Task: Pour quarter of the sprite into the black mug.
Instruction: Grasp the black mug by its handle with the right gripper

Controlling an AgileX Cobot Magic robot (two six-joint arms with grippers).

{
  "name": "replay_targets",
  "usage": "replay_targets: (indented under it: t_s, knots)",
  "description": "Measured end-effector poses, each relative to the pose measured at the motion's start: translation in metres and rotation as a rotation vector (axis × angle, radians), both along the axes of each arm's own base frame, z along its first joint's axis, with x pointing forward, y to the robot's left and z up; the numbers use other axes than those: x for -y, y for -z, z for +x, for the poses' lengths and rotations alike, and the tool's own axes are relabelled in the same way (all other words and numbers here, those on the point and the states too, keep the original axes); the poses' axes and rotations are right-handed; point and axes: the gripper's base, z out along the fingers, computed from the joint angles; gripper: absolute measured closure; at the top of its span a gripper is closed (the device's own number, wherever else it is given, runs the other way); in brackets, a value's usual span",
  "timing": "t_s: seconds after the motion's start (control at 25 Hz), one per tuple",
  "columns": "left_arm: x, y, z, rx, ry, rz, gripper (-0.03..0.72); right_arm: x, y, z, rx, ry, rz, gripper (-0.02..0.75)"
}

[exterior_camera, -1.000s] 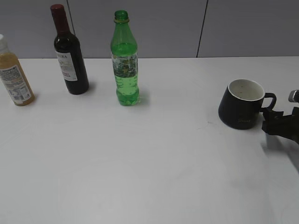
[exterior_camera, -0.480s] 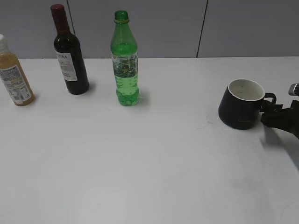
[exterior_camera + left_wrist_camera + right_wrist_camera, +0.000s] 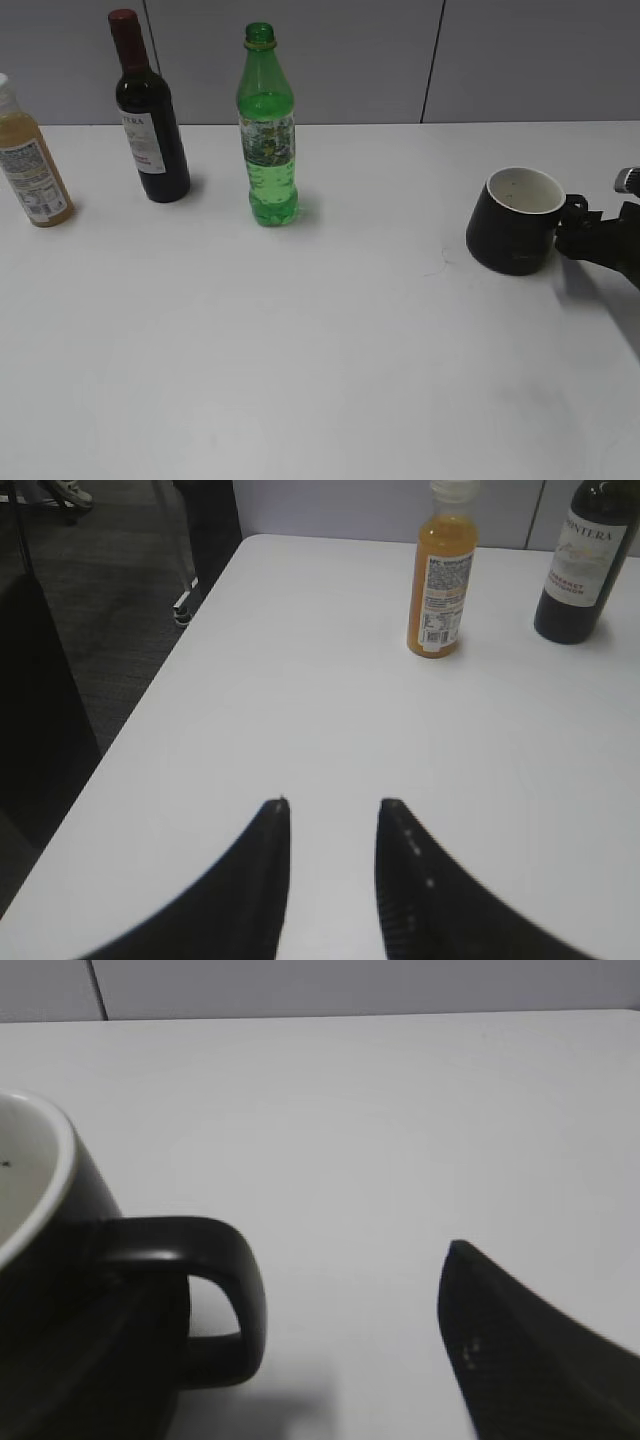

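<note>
At the desk's (image 3: 330, 350) right edge the black mug (image 3: 512, 222) sits with its handle (image 3: 215, 1290) between the right hand's (image 3: 590, 238) wide-apart fingers, seemingly lined up for a grip. Far off, the sprite (image 3: 267, 125) stands upright, untouched. Idle, empty, the left hand (image 3: 330, 810) rests partly apart. Most of the right arm is cropped.

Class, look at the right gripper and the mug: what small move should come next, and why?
Probably close the right gripper on the handle. Its jaws stand open astride the black mug's loop handle, so closing should secure the mug before the sprite, standing untouched, gets poured.
</note>
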Motion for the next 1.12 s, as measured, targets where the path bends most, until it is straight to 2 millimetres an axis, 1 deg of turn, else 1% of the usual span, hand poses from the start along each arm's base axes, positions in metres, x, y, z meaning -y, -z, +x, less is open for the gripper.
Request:
replay_targets:
  t_s: [0.24,0.44,0.6,0.8,0.92,0.96,1.08,1.12]
  knots:
    - [0.0,0.0,0.0,0.0,0.0,0.0,0.452,0.0,0.003,0.007,0.007,0.0,-0.002,0.147]
    - [0.0,0.0,0.0,0.0,0.0,0.0,0.452,0.0,0.014,0.009,-0.017,-0.001,-0.002,0.147]
    - [0.0,0.0,0.0,0.0,0.0,0.0,0.452,0.0,0.014,0.014,-0.001,-0.025,-0.011,0.147]
    - [0.0,0.0,0.0,0.0,0.0,0.0,0.452,0.0,0.009,0.026,0.036,-0.078,-0.041,0.155]
    - [0.0,0.0,0.0,0.0,0.0,0.0,0.452,-0.001,0.008,0.027,0.042,-0.099,-0.044,0.206]
    - [0.0,0.0,0.0,0.0,0.0,0.0,0.452,-0.001,0.008,0.027,0.042,-0.101,-0.044,0.235]
    - [0.0,0.0,0.0,0.0,0.0,0.0,0.452,0.0,0.008,0.027,0.042,-0.1,-0.045,0.358]
    - [0.0,0.0,0.0,0.0,0.0,0.0,0.452,0.0,0.008,0.027,0.042,-0.1,-0.045,0.419]
